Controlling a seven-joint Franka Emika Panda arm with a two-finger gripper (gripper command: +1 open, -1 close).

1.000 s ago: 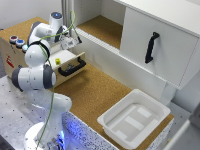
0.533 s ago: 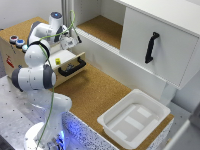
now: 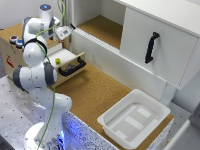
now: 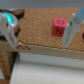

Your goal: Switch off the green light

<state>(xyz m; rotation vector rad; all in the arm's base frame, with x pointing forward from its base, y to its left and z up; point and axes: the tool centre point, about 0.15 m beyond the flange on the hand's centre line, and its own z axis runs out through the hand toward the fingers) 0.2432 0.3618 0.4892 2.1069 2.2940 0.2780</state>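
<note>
In the wrist view the green light (image 4: 7, 19) is a small round teal glowing cap on the cork top, partly behind one finger (image 4: 12, 33). My gripper (image 4: 42, 34) is open and empty, hovering above the cork top; the green light lies just outside that finger. A red cube (image 4: 59, 26) sits between the fingers, nearer the other one (image 4: 73, 27). In the exterior view the gripper (image 3: 63, 34) hangs over the wooden box (image 3: 10, 55) at the exterior view's left. Two round buttons (image 3: 16, 41) show on the box top there; I cannot pick out the green light in that view.
The box's drawer (image 3: 70, 64) with a black handle stands open, a small yellow thing inside. A white tray (image 3: 134, 118) sits on the cork floor at the exterior view's lower right. A white cabinet door with a black handle (image 3: 151, 47) is at the right.
</note>
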